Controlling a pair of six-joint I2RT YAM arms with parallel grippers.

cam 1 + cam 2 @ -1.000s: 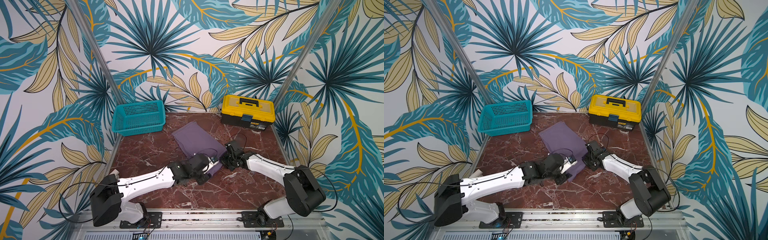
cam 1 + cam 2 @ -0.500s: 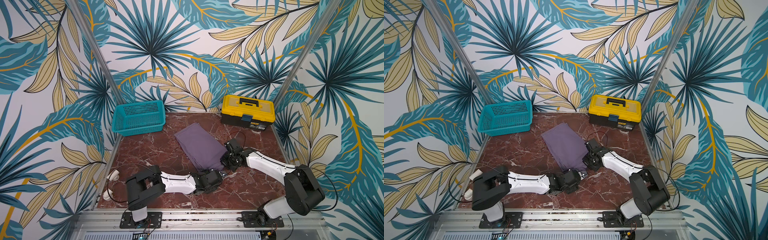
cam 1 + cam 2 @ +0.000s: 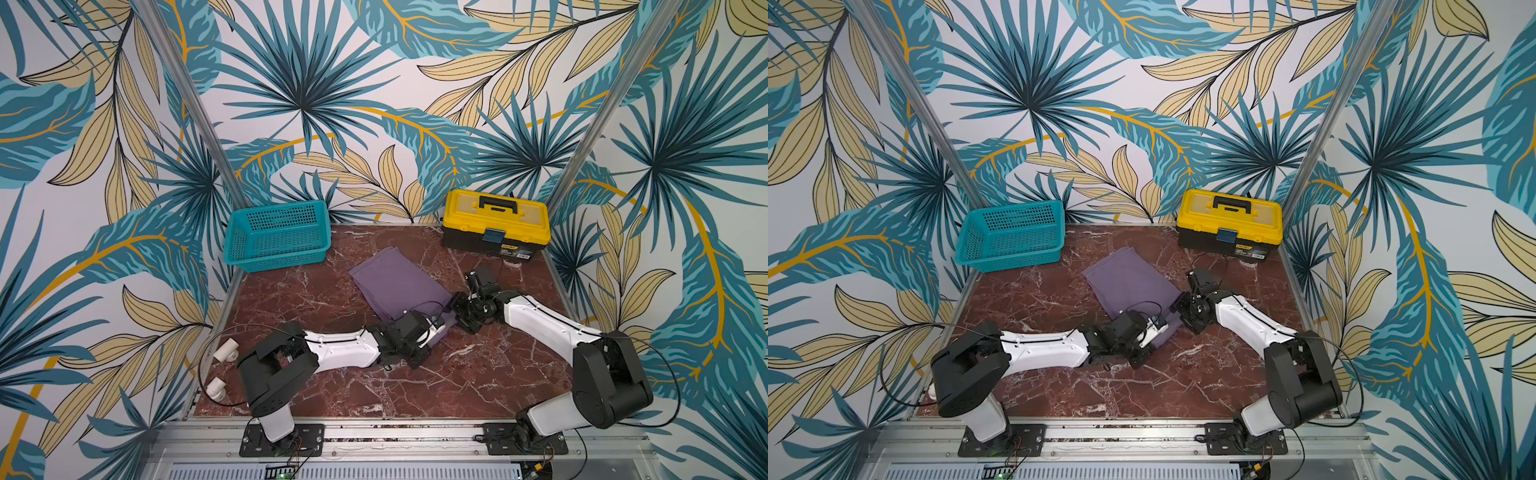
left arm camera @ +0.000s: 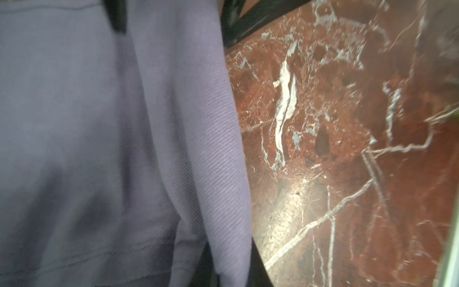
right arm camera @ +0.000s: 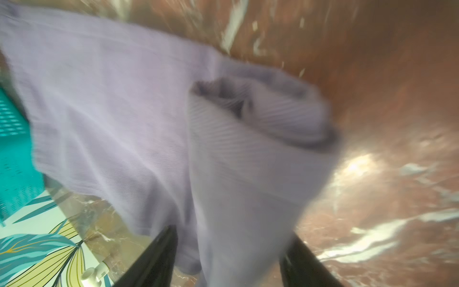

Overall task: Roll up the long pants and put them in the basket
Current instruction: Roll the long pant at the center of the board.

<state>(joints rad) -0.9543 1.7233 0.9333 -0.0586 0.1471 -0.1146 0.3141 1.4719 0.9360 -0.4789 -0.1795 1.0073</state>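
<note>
The long pants [image 3: 395,282] lie folded as a dusty-purple strip on the table, running from the middle toward the near right in both top views [image 3: 1129,282]. Its near end is bunched into a short roll [image 5: 260,119]. My left gripper [image 3: 438,332] is at that near end. In the left wrist view it [image 4: 228,263] is shut on a narrow fold of the fabric [image 4: 198,149]. My right gripper [image 3: 455,309] is at the right side of the same end. Its fingers [image 5: 164,248] stand wide apart, open, with the roll's cloth between them.
A teal basket [image 3: 276,235] stands at the back left and a yellow toolbox [image 3: 496,222] at the back right. The red marble table [image 3: 291,299] is ringed by patterned walls and a metal rail at the front. The two wrists are close together.
My left arm drew back toward the front, then came forward to the pants' near end and shut on the fabric. The right gripper, shut before, has opened.
</note>
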